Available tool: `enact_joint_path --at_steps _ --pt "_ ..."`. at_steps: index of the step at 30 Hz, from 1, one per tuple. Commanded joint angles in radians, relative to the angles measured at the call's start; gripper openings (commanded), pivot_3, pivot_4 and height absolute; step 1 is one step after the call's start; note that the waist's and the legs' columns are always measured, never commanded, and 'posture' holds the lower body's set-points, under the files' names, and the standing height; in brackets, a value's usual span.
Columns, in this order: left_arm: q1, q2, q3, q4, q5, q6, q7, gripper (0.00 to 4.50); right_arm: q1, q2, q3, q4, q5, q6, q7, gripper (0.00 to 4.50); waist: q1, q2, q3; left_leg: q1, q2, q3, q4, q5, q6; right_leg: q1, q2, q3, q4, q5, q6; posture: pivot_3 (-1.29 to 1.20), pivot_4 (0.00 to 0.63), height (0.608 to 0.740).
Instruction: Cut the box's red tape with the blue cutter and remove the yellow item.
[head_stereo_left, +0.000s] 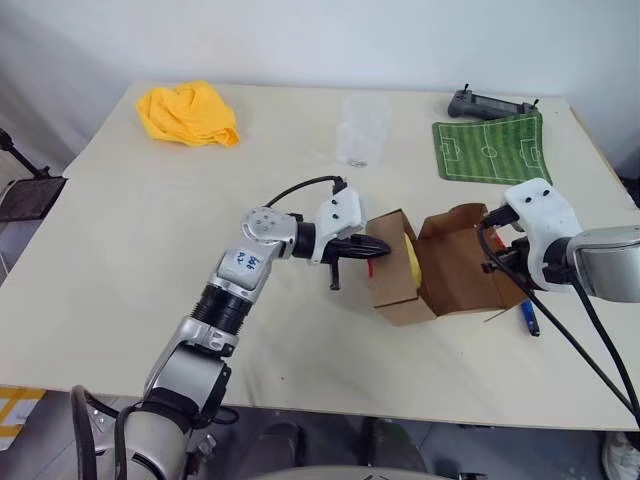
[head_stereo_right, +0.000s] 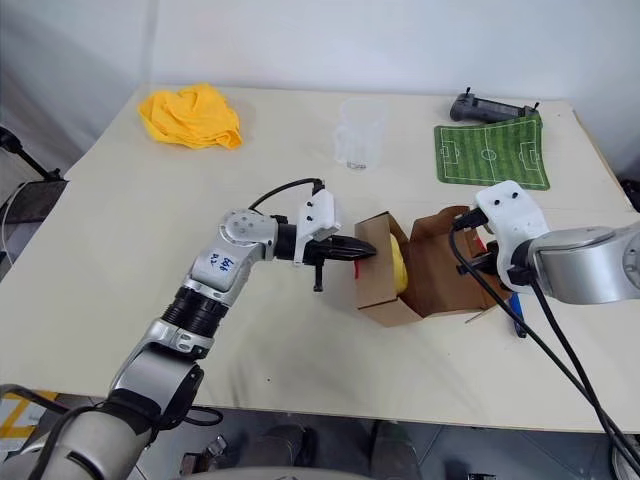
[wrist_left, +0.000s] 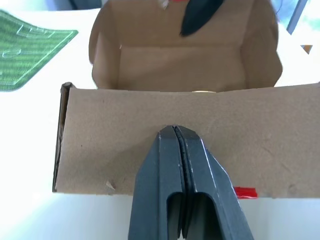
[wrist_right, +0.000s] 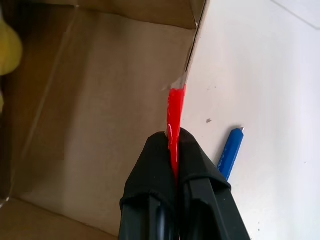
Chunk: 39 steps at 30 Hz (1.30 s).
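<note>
The brown box (head_stereo_left: 395, 288) stands open mid-table, its lid flap (head_stereo_left: 462, 262) thrown back to the right. The yellow item (head_stereo_left: 412, 258) sits inside against the left wall. My left gripper (head_stereo_left: 380, 247) is shut, pointing right, with its tips (wrist_left: 174, 131) at the box's outer side wall and nothing between them. My right gripper (wrist_right: 172, 135) is shut on the flap's edge, where the red tape (wrist_right: 175, 107) runs into its fingers. The blue cutter (head_stereo_left: 528, 317) lies on the table just right of the flap, beside the right gripper.
A crumpled yellow cloth (head_stereo_left: 188, 113) lies at the back left. A clear plastic cup (head_stereo_left: 362, 130) stands behind the box. A green football-pitch mat (head_stereo_left: 490, 148) and a black controller (head_stereo_left: 490, 102) are at the back right.
</note>
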Motion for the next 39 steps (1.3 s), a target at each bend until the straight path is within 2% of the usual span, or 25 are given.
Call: enact_joint_path --at_steps 1,9,15,18,23,29,36,39 --pt "0.049 0.016 -0.065 0.007 0.03 0.077 -0.012 0.0 -0.037 0.027 0.026 -0.098 0.086 -0.011 -0.004 0.05 0.0 0.0 0.0 0.001 0.0 0.0 0.0 0.0 0.0 0.001 0.0 0.0 0.0 0.0 0.0 0.0 0.15 0.74" --pt "0.06 0.033 -0.062 -0.016 0.032 0.114 0.001 0.0 -0.112 0.098 0.107 -0.131 0.054 0.005 -0.065 0.05 0.008 -0.001 -0.001 0.002 -0.001 0.0 0.0 0.001 0.0 0.001 -0.001 0.004 0.0 0.0 0.0 0.0 0.15 0.74" --pt "0.057 0.024 -0.051 -0.012 0.043 0.109 0.016 0.0 -0.139 0.169 0.143 -0.105 -0.001 0.024 -0.081 0.05 0.028 -0.001 -0.001 -0.006 -0.002 -0.001 0.0 0.001 0.0 -0.007 -0.001 0.001 0.005 0.0 0.0 0.0 0.15 0.74" --pt "0.054 0.016 -0.038 -0.014 0.036 0.109 0.033 0.0 -0.147 0.177 0.144 -0.102 -0.022 0.041 -0.073 0.05 0.03 -0.001 -0.001 -0.013 -0.003 -0.002 0.0 0.001 0.0 -0.013 -0.001 -0.002 0.005 0.0 -0.001 0.0 0.15 0.74" --pt "0.055 0.02 -0.037 -0.022 0.031 0.108 0.031 0.0 -0.132 0.165 0.128 -0.106 -0.041 0.058 -0.048 0.05 0.024 -0.001 -0.001 -0.014 -0.003 0.0 0.0 0.001 0.0 -0.015 -0.001 -0.001 0.006 0.0 -0.001 0.0 0.15 0.74" --pt "0.041 0.028 -0.011 -0.039 0.008 0.119 0.024 0.0 -0.07 0.089 0.062 -0.122 -0.113 0.09 0.045 0.05 0.024 -0.001 -0.001 -0.014 -0.003 0.001 0.0 0.001 0.0 -0.016 -0.001 0.0 0.007 0.0 -0.001 0.0 0.15 0.74" --pt "0.036 0.008 0.024 -0.045 -0.04 0.12 0.027 0.0 -0.047 0.087 -0.006 -0.151 -0.284 0.132 0.198 0.05 0.021 -0.001 -0.001 -0.014 -0.003 0.003 0.0 0.001 0.0 -0.018 -0.001 0.002 0.009 0.0 -0.001 0.0 0.15 0.74" --pt "0.044 -0.005 0.041 -0.068 -0.064 0.152 0.035 0.56 -0.031 0.11 -0.054 -0.162 -0.32 0.118 0.24 0.0 0.022 -0.001 -0.001 -0.015 -0.003 0.003 0.0 0.001 0.0 -0.018 -0.001 0.002 0.009 0.0 -0.001 0.0 0.15 0.74"
